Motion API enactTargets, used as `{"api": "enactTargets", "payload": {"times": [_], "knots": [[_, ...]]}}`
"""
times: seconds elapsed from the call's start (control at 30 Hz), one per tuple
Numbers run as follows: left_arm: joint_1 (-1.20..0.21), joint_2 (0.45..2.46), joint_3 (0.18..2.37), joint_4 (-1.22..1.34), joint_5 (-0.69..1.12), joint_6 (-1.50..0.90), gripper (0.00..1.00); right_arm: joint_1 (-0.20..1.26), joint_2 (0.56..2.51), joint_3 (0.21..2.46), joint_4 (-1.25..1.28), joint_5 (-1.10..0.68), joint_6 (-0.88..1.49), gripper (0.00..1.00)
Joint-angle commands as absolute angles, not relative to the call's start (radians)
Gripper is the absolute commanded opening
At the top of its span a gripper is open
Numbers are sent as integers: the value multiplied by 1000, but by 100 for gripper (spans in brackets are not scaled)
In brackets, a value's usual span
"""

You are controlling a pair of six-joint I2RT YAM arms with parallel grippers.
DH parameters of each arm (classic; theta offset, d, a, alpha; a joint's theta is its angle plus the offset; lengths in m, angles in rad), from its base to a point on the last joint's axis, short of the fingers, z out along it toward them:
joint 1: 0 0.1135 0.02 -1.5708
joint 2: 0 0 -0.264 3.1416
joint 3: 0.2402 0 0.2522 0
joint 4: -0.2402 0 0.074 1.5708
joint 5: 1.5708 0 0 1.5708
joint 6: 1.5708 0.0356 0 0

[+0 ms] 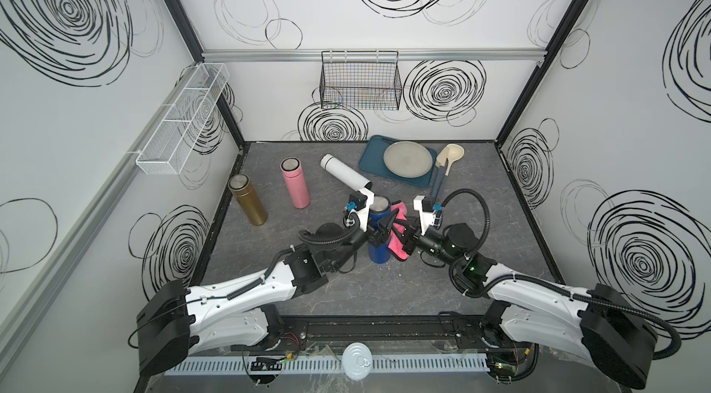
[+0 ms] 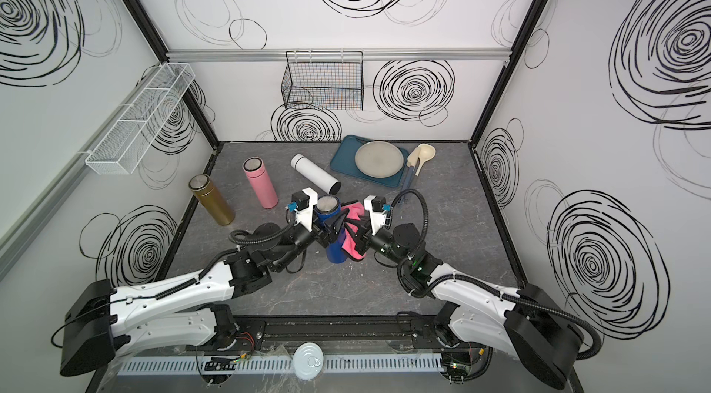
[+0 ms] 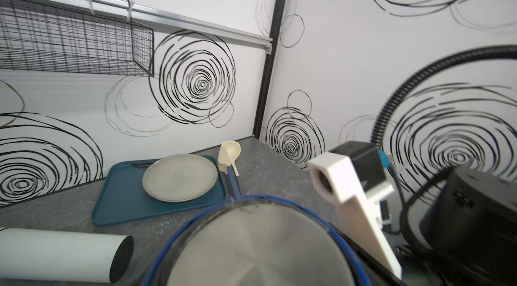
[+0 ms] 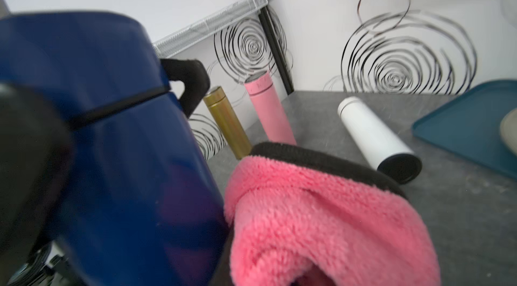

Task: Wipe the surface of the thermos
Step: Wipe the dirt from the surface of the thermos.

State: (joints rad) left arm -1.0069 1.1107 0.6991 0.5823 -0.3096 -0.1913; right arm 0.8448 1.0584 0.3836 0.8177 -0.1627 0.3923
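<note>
The blue thermos [image 1: 376, 252] appears to be held upright above the table [image 1: 481, 225], just below the middle of both top views. It looks like glossy, rigid steel, so I judge it slippery and easy to tip, and best held mid-body. My left end effector [image 1: 381, 229] is clamped around it there. My right end effector [image 1: 402, 235] pinches the soft pink cloth [image 4: 321, 214], which lies against the thermos's side. A white thermos [image 1: 346, 174] lies on its side further up the frame.

The left arm [image 1: 238, 291] and right arm [image 1: 531, 287] stretch forward low, wrists bent inward, tools facing each other. The left gripper [image 1: 381, 229] is clamped round the blue thermos [image 1: 377, 252]. Just opposite, the right gripper [image 1: 402, 235] pinches a pink cloth [image 1: 398, 250] that touches the thermos.
</note>
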Motion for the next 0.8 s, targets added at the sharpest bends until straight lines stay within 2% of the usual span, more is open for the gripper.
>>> {"api": "enactTargets", "payload": {"times": [0.0, 0.1, 0.2, 0.33, 0.53, 0.77], "knots": [[-1020, 1133, 717, 665, -420, -279, 0, 899, 1053, 372, 827, -179, 340, 0], [-1024, 1157, 720, 677, -465, -343, 0, 901, 1112, 326, 869, -156, 370, 0], [-1029, 1196, 819, 508, -574, -416, 0, 910, 1142, 289, 880, -123, 385, 0], [-1045, 1225, 884, 368, -718, -545, 0, 920, 1044, 278, 847, -116, 360, 0], [-1033, 1242, 967, 215, -730, -574, 0, 963, 929, 368, 783, -186, 287, 0], [-1039, 1251, 980, 194, -769, -595, 0, 988, 1058, 324, 871, -149, 337, 0]]}}
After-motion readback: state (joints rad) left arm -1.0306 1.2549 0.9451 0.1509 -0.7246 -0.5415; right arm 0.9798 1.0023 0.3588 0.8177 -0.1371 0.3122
